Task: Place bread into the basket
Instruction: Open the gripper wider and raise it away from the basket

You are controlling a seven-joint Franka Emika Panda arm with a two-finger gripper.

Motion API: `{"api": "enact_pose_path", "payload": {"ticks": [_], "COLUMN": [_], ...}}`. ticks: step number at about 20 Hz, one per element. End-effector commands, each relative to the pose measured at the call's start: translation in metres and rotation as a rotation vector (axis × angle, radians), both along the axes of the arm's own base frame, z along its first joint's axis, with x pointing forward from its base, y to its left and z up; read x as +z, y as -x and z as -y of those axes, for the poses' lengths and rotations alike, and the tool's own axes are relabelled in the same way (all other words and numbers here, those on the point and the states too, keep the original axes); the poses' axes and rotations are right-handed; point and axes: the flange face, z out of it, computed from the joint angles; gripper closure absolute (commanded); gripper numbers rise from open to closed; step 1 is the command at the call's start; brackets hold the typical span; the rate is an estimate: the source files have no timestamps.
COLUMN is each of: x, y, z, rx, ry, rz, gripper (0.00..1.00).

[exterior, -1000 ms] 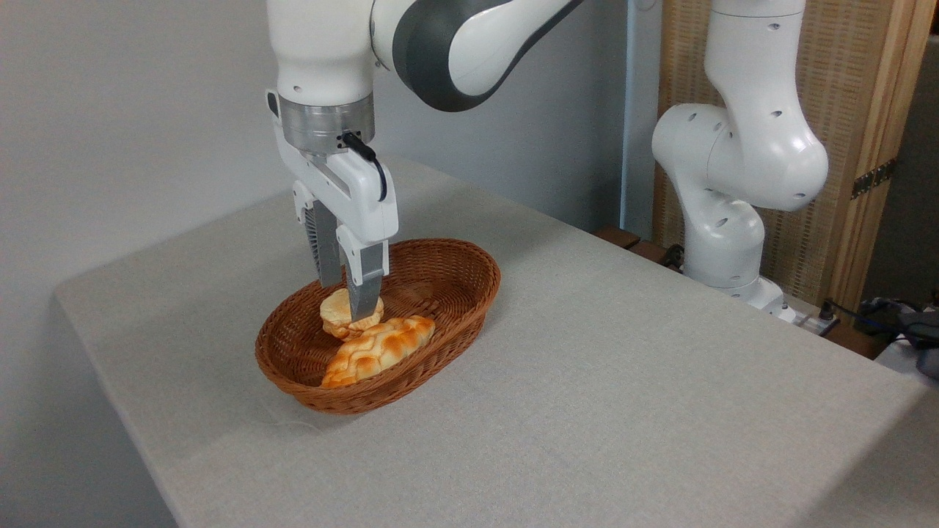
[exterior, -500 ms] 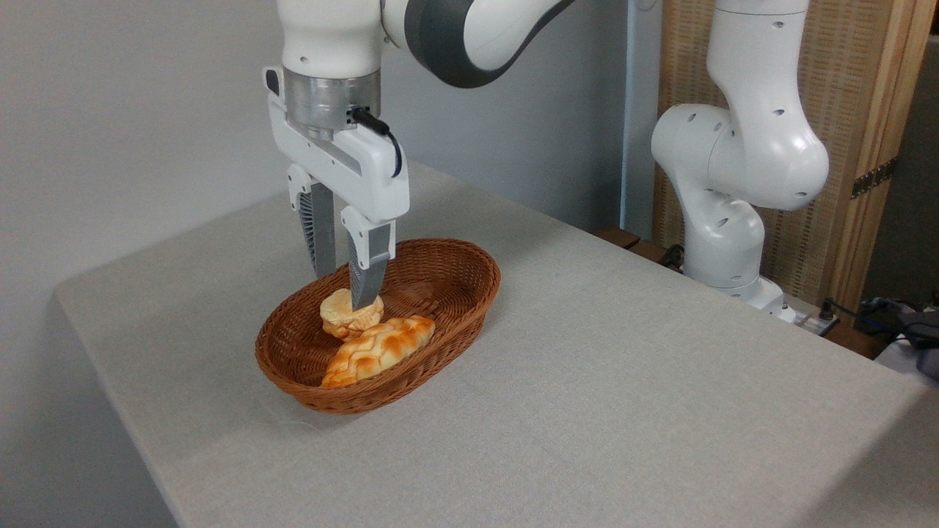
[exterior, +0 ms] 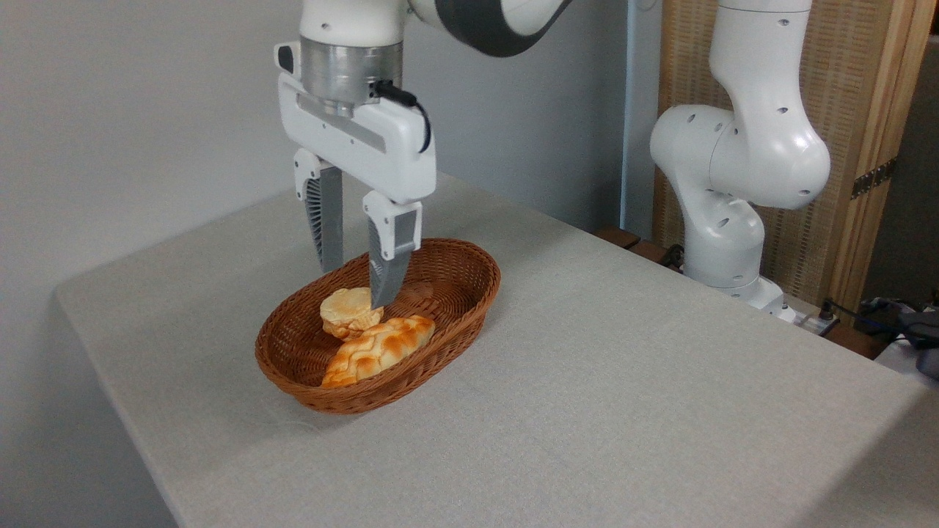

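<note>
**Braided loaf lies in the wicker basket**

We see the braided loaf (exterior: 378, 350) lying inside the oval wicker basket (exterior: 455, 312), along its near side, one pointed end toward the front left rim. Just behind it, touching it, sits a small round bun (exterior: 349, 311), also in the basket. Above the bun hangs our pincer (exterior: 359, 284), pointing straight down with its two fingers spread apart and nothing between them; the fingertips are clear of the bun. The basket rests on the grey cloth-covered desk (exterior: 623, 381), toward its left part. The white arm's base (exterior: 726, 249) stands at the desk's far right edge, in front of a wooden screen (exterior: 866, 110).
</note>
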Motion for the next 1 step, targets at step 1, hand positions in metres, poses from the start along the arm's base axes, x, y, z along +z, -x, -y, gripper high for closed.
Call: {"api": "enact_pose_path", "payload": {"ticks": [1], "x": [0.0087], "y": [0.0083], "z": [-0.0093], "rx": [0.019], "ry": [-0.013], "rz": [-0.025], "gripper": [0.00]}}
